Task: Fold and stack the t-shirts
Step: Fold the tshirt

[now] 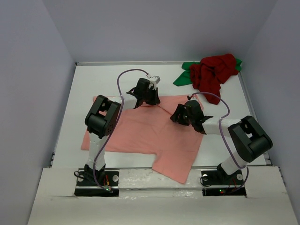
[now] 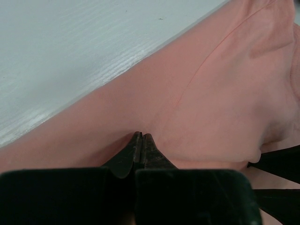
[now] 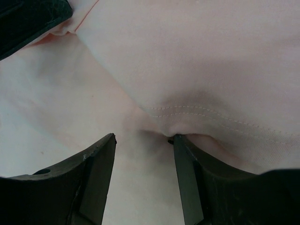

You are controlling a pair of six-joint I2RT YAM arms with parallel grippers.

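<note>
Nearest your arm bases, the salmon-pink shirt (image 1: 150, 136) lies spread on the table (image 1: 93, 84). Your right gripper (image 3: 143, 139) straddles its stitched hem, jaws apart. Beyond, your left gripper (image 2: 141, 137) is pressed together (tips against cloth). Far right, the dark red shirt (image 1: 213, 70) is heaped on the green shirt (image 1: 183, 78).

shirt pile (image 1: 213, 72) behind spread shirt (image 1: 140, 131)

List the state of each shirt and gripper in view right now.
salmon-pink t-shirt, spread mostly flat, puckered where the grippers meet it
dark red t-shirt, crumpled heap at far right, lying on the green one
green t-shirt, crumpled, mostly hidden under the dark red one
left gripper, shut, tips at the pink cloth; cannot tell if it pinches any
right gripper, open, jaws either side of a raised hem fold
</note>
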